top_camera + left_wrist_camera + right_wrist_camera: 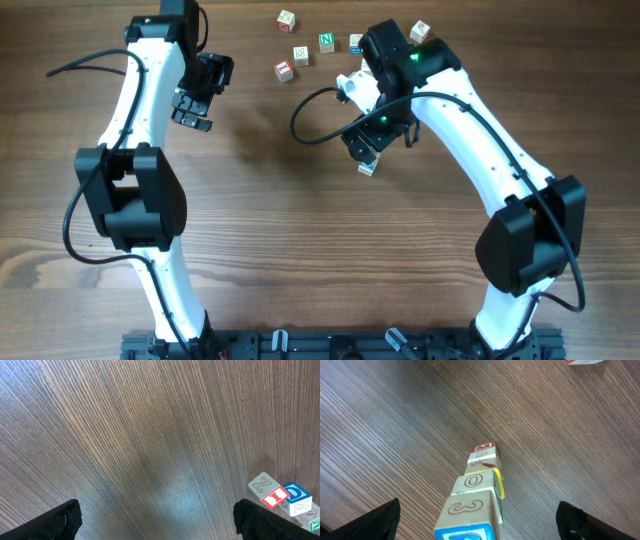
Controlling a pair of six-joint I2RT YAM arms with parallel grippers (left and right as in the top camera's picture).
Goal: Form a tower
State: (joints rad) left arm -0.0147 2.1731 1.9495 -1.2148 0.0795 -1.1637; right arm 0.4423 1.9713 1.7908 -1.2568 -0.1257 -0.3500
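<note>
The brown wood-grain bench fills every view. The tower stands upright right of centre, its long axis vertical. It is directly under the right tool, which is spread wide on either side without touching it. The frame cuts off its blue top, and overhead the arm hides most of it. The left tool is spread wide above the bench, holding nothing. Loose cubes lie at the far edge.

Both arms are raised from the near rail, elbows set outward, forearms stretched toward the far side, wrists turned back inward. Left claw is held wide open and pointed down, fingers well apart. Right claw is likewise spread wide and angled downward.
</note>
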